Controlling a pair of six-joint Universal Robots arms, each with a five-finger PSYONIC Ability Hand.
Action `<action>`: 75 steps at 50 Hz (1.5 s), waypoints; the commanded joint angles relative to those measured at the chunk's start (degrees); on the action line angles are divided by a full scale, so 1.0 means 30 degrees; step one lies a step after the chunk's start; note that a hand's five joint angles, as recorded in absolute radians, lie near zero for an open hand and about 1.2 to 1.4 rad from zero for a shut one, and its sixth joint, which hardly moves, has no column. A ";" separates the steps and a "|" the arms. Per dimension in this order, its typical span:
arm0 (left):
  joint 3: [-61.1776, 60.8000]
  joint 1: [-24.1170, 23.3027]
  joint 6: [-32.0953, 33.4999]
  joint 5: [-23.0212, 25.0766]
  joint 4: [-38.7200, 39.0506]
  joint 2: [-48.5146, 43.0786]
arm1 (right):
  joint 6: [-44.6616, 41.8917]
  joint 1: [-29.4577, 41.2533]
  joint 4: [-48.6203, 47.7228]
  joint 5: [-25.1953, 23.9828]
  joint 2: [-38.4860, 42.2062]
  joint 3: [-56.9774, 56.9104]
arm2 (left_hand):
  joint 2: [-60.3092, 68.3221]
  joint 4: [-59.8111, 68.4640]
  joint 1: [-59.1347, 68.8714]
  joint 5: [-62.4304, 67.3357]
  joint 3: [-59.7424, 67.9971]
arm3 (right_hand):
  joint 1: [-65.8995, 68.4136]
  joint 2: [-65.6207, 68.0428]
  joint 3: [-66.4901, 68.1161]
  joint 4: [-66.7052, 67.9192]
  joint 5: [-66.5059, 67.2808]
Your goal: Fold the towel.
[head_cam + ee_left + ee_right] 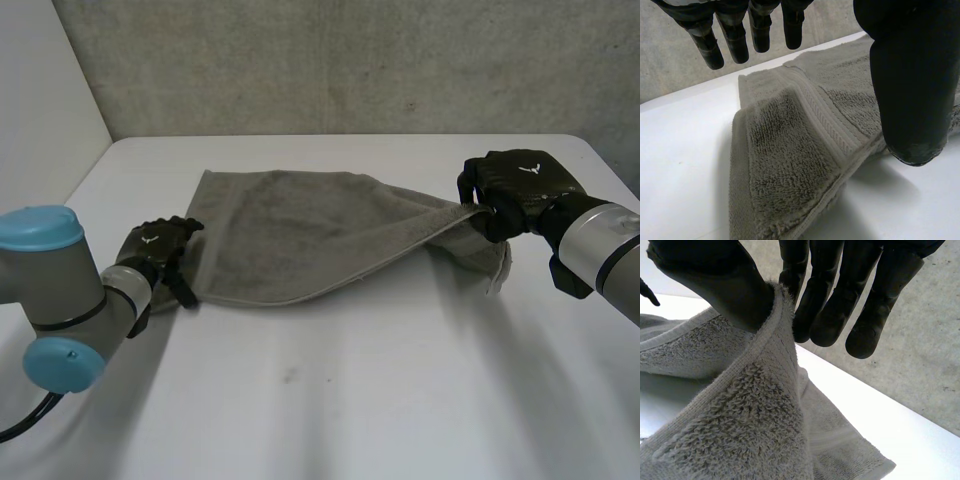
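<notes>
Table: the white table (350, 400) is carrying the towel across its far half, between the two hands.
Towel: the grey terry towel (290, 225) is lying with its long axis running side to side. Its left end is resting flat, while its right end is rising off the table into a peak. The looped pile and the flat woven band beside the hem are making it look thick and limp.
Right hand: the right hand (510, 190) is pinching the hem at the towel's right end between thumb and fingers, and the cloth is sagging beneath it.
Left hand: the left hand (155, 250) is hovering at the towel's near left corner, with fingers (740, 35) straight and apart from the thumb, gripping nothing.
Deciding relation: the towel is extending from the right hand toward the left, so the fold probably means moving the long near edge with both hands together.
</notes>
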 commanded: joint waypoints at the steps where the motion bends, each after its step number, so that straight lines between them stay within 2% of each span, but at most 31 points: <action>1: -0.0058 0.0034 -0.0001 -0.0023 0.0060 -0.0124 | 0.0000 -0.0001 0.0000 0.0001 -0.0001 0.0053 | 0.1452 0.1427 0.1346 0.1149 0.1426 | 0.1007 0.1143 0.1057 0.0924 0.0753; 5: -0.0087 0.0035 0.0028 -0.0052 0.0090 -0.0330 | -0.0029 -0.0001 0.0000 0.0001 -0.0001 0.0111 | 0.2746 0.2722 0.2641 0.2443 0.2720 | 0.1007 0.1143 0.1057 0.0924 0.0753; 7: -0.0145 0.0035 0.0028 -0.0052 0.0119 -0.0593 | -0.0029 -0.0001 0.0000 0.0001 -0.0001 0.0111 | 0.7375 0.7351 0.7270 0.7073 0.7349 | 0.1007 0.1143 0.1057 0.0924 0.0753; 8: -0.0145 0.0035 0.0028 -0.0052 0.0119 -0.0594 | -0.0029 -0.0001 0.0000 0.0001 -0.0001 0.0111 | 0.7400 0.7376 0.7295 0.7097 0.7374 | 0.1007 0.1143 0.1057 0.0924 0.0753; 9: -0.0203 0.0035 0.0144 -0.0110 0.0119 -0.0623 | -0.0029 -0.0001 0.0000 0.0001 -0.0001 0.0140 | 1.0009 0.9985 0.9904 0.9706 0.9983 | 0.1007 0.1143 0.1057 0.0924 0.0753; 10: -0.0204 0.0035 0.0145 -0.0111 0.0119 -0.0623 | -0.0029 -0.0001 0.0000 0.0001 -0.0001 0.0141 | 1.0035 1.0011 0.9930 0.9732 1.0009 | 0.1007 0.1143 0.1057 0.0924 0.0753; 12: -0.0437 0.0035 0.0669 -0.0140 0.0206 -0.0623 | -0.0029 -0.0001 -0.0029 0.0001 -0.0001 0.0141 | 1.4557 1.4533 1.4452 1.4255 1.4531 | 0.1007 0.1143 0.1057 0.0924 0.0753; 21: -0.1024 0.0035 0.2753 -0.0199 0.0617 -0.0594 | -0.0029 -0.0030 -0.0029 0.0001 -0.0001 0.0141 | 1.6988 1.6964 1.6883 1.6685 1.6962 | 0.1007 0.1143 0.1057 0.0924 0.0753; 23: -0.1141 0.0035 0.3220 -0.0228 0.0763 -0.0594 | -0.0029 -0.0059 -0.0029 0.0001 -0.0001 0.0141 | 1.9663 1.9638 1.9558 1.9360 1.9637 | 0.1007 0.1143 0.1057 0.0924 0.0753; 24: -0.1142 0.0035 0.3222 -0.0228 0.0763 -0.0594 | -0.0029 -0.0059 -0.0029 0.0001 -0.0001 0.0141 | 1.9680 1.9655 1.9574 1.9377 1.9654 | 0.1007 0.1143 0.1057 0.0924 0.0753; 25: -0.1171 0.0035 0.3338 -0.0257 0.0792 -0.0565 | -0.0029 -0.0059 -0.0029 0.0001 -0.0001 0.0112 | 2.2344 2.2320 2.2239 2.2041 2.2318 | 0.1007 0.1143 0.1057 0.0924 0.0753; 26: -0.1229 0.0035 0.3397 -0.0257 0.0793 -0.0536 | -0.0029 -0.0059 -0.0029 0.0001 -0.0001 0.0111 | 2.3030 2.3005 2.2924 2.2727 2.3004 | 0.1007 0.1143 0.1057 0.0924 0.0753; 30: -0.1493 0.0093 0.3397 -0.0287 0.0763 -0.0125 | 0.0000 -0.0118 -0.0029 0.0030 -0.0001 -0.0035 | 2.3036 2.3012 2.2931 2.2734 2.3011 | 0.1007 0.1143 0.1057 0.0924 0.0753; 37: -0.3481 0.0327 0.3397 -0.0316 0.0676 0.3499 | -0.0967 -0.0352 0.1114 -0.0234 -0.0148 -0.0152 | 2.3036 2.3012 2.2931 2.2734 2.3011 | 0.1007 0.1143 0.1057 0.0924 0.0753; 42: -0.4800 0.0386 0.3456 -0.0316 0.0383 0.6106 | -0.4034 -0.1696 0.4181 -0.1549 -0.0995 0.0315 | 2.3036 2.3012 2.2931 2.2734 2.3011 | 0.1007 0.1143 0.1057 0.0924 0.0753; 46: -0.5653 0.0386 0.3456 -0.0316 -0.0028 0.7843 | -0.5478 -0.2169 0.5567 -0.1962 -0.1232 0.0844 | 2.3036 2.3012 2.2931 2.2734 2.3011 | 0.1007 0.1143 0.1057 0.0924 0.0753; 48: -0.6470 0.0590 0.3456 -0.0316 -0.0843 0.9621 | -0.6152 -0.2256 0.6182 -0.2079 -0.1495 0.1107 | 2.3036 2.3012 2.2931 2.2734 2.3011 | 0.1007 0.1143 0.1057 0.0924 0.0753; 52: -0.7147 0.0884 0.3485 -0.0287 -0.2078 1.1330 | -0.7934 -0.2578 0.7700 -0.2050 -0.2312 0.2100 | 2.3036 2.3012 2.2931 2.2734 2.3011 | 0.1007 0.1143 0.1057 0.0924 0.0753; 54: -0.7702 0.1030 0.3485 -0.0257 -0.3536 1.2991 | -0.8525 -0.2725 0.8233 -0.2079 -0.2784 0.2455 | 2.3036 2.3012 2.2931 2.2734 2.3011 | 0.1007 0.1143 0.1057 0.0924 0.0753; 62: -0.8172 0.1265 0.3689 -0.0199 -0.7111 1.6306 | -1.1338 -0.3868 1.0576 -0.2109 -0.5802 0.3803 | 2.3036 2.3012 2.2931 2.2734 2.3011 | 0.1007 0.1143 0.1057 0.0924 0.0753; 65: -0.8435 0.1265 0.4331 -0.0111 -0.7760 1.6661 | -1.2363 -0.4395 1.0987 -0.2138 -0.6388 0.4184 | 2.3036 2.3012 2.2931 2.2734 2.3011 | 0.1007 0.1143 0.1057 0.0924 0.0753; 71: -0.8847 0.1294 0.5390 -0.0023 -0.7410 1.6369 | -1.3533 -0.4776 1.0229 -0.2109 -0.6242 0.4827 | 2.3036 2.3012 2.2931 2.2734 2.3011 | 0.1007 0.1143 0.1057 0.0924 0.0753; 73: -0.8701 0.1382 0.5653 -0.0023 -0.6537 1.5496 | -1.3711 -0.4717 0.9580 -0.2109 -0.5948 0.4975 | 2.3036 2.3012 2.2931 2.2734 2.3011 | 0.1007 0.1143 0.1057 0.0924 0.0753; 75: -0.8526 0.1353 0.5740 -0.0023 -0.5835 1.4533 | -1.3973 -0.4543 0.7745 -0.2080 -0.4231 0.5004 | 2.3036 2.3012 2.2931 2.2734 2.3011 | 0.1007 0.1143 0.1057 0.0924 0.0753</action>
